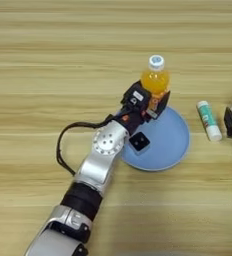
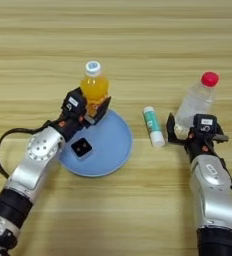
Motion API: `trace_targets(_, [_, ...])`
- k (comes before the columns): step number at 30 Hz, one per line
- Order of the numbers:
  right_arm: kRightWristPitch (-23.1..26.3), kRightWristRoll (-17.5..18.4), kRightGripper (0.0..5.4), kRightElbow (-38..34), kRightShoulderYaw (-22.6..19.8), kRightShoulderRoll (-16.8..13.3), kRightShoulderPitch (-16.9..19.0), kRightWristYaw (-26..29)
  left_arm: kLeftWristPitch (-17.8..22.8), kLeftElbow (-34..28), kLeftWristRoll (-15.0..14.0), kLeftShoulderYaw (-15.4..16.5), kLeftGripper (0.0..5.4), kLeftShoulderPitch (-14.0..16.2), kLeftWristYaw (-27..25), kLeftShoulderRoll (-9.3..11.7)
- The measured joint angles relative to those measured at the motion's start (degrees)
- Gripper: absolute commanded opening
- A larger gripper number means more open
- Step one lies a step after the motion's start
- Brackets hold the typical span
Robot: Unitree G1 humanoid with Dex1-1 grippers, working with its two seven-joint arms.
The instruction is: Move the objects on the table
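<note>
Right eye view: wooden table (image 2: 138,30) fills the frame.
Left tool (image 2: 94,111): centre-left, clenched around the base of the orange-drink bottle (image 2: 93,86), which stands upright at the far rim of the blue plate (image 2: 115,145).
Black block (image 2: 81,147): lying on the plate, just below the left tool.
Right tool (image 2: 188,127): right of centre, open around the lower part of the clear water bottle (image 2: 197,100), red cap tilted to upper right.
White tube (image 2: 153,126): lying on the table between plate and water bottle.

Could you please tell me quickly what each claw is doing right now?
Left claw: closed on the small orange-drink bottle with white cap.
Right claw: open around the clear plastic water bottle with red cap.
</note>
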Motion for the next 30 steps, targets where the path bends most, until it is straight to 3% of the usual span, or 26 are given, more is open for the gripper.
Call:
trace_targets(6, [-0.02, -0.10, 5.40, -0.01, 0.03, 0.15, 0.00, -0.28, 1.58, -3.00, -0.85, 5.23, 3.41, 0.80, 0.77, 4.35])
trace_targets(17, [-0.01, -0.12, 5.40, -0.34, 0.09, 0.23, 0.02, -0.96, 1.71, -3.37, -4.43, 14.80, 3.41, 7.53, 2.28, 11.87])
trace_targets(26, [-0.01, -0.11, 5.40, -0.31, 0.10, 0.21, 0.00, -0.94, -0.40, 1.35, -4.50, 17.15, 3.40, 9.30, 4.53, 12.16])
trace_targets(30, [-0.02, -0.10, 5.40, -0.26, 0.08, 0.19, -0.02, -0.94, -3.65, 5.73, -4.51, 17.78, 3.40, 8.90, 5.29, 12.13])
